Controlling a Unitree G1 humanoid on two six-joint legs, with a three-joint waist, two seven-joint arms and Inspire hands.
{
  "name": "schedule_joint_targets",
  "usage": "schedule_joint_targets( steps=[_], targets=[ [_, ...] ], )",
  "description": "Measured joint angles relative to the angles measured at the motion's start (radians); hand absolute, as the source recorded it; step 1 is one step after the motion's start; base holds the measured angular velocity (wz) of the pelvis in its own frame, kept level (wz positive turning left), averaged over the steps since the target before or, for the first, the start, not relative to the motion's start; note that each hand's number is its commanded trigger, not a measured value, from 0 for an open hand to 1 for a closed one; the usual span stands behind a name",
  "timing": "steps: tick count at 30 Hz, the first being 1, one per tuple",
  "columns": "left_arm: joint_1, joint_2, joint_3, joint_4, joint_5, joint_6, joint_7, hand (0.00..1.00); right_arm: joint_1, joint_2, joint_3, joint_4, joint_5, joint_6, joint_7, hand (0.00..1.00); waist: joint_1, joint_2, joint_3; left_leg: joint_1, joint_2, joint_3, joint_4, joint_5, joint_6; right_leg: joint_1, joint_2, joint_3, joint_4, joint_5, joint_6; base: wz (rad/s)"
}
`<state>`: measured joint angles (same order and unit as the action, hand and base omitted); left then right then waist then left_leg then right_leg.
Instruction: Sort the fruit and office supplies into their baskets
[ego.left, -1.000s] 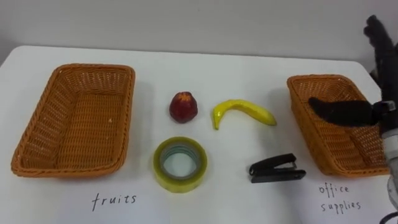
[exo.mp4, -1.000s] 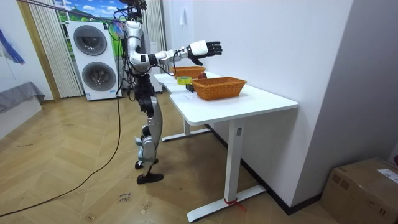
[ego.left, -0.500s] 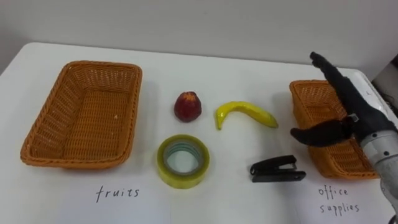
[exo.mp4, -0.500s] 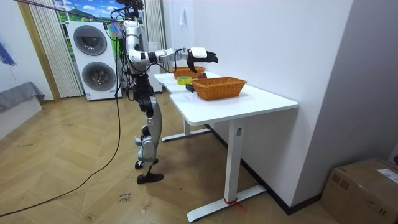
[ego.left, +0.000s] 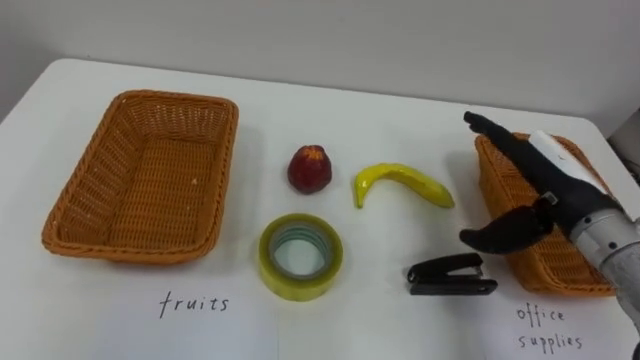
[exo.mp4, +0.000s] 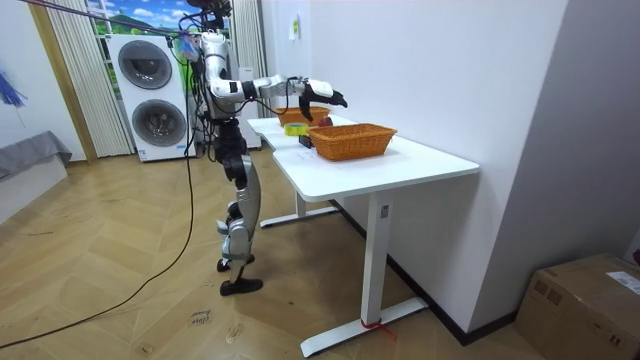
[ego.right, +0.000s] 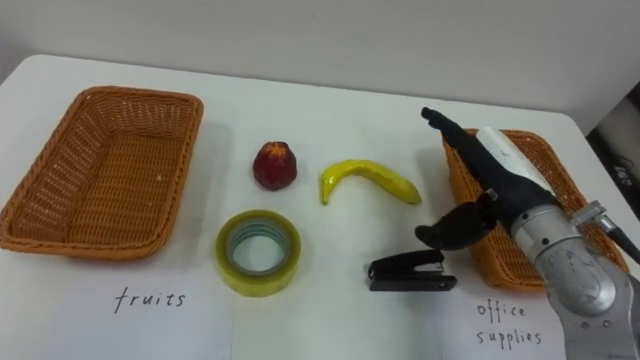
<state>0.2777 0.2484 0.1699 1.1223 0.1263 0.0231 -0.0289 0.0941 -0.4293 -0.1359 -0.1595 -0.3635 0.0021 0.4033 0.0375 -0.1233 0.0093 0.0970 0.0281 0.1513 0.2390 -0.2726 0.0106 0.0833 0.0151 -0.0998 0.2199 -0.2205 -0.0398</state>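
On the white table lie a red apple (ego.left: 310, 168), a yellow banana (ego.left: 399, 183), a roll of yellow tape (ego.left: 300, 257) and a black stapler (ego.left: 451, 275). An empty wicker basket (ego.left: 140, 175) stands at the left above the word "fruits". A second wicker basket (ego.left: 505, 215) stands at the right above "office supplies". My right hand (ego.left: 525, 190) hovers open over that basket's left rim, fingers stretched toward the far side and thumb pointing down toward the stapler. It holds nothing. In the room view the same hand (exo.mp4: 318, 92) reaches out over the table.
The table's far edge meets a plain wall. In the room view I stand at the table's (exo.mp4: 420, 160) long side, with washing machines (exo.mp4: 150, 95) behind me.
My right hand has come down and leftward from high at the right edge to just over the right basket's left rim, near the stapler. The head camera has shifted a little.
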Motion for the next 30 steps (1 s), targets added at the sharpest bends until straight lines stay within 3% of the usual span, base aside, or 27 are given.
schedule_joint_targets(
  steps=[22,30],
  targets=[
    [-0.015,0.001,-0.015,0.001,0.006,0.000,-0.020,0.00,-0.027,0.000,0.000,-0.033,-0.030,0.021,0.138,0.00,0.026,0.000,-0.0003,0.000,0.008,0.001,-0.002,0.000,-0.001,-0.002,0.004,-0.001,-0.002,0.001,-0.002,0.00],
    [-0.019,0.002,-0.037,-0.003,0.040,0.000,-0.022,0.00,-0.026,0.000,0.048,-0.052,-0.042,0.039,0.200,0.00,0.025,-0.004,-0.0030,-0.002,0.009,0.002,-0.003,0.000,-0.001,-0.005,0.003,-0.004,-0.002,0.002,-0.002,0.00]
  ],
)
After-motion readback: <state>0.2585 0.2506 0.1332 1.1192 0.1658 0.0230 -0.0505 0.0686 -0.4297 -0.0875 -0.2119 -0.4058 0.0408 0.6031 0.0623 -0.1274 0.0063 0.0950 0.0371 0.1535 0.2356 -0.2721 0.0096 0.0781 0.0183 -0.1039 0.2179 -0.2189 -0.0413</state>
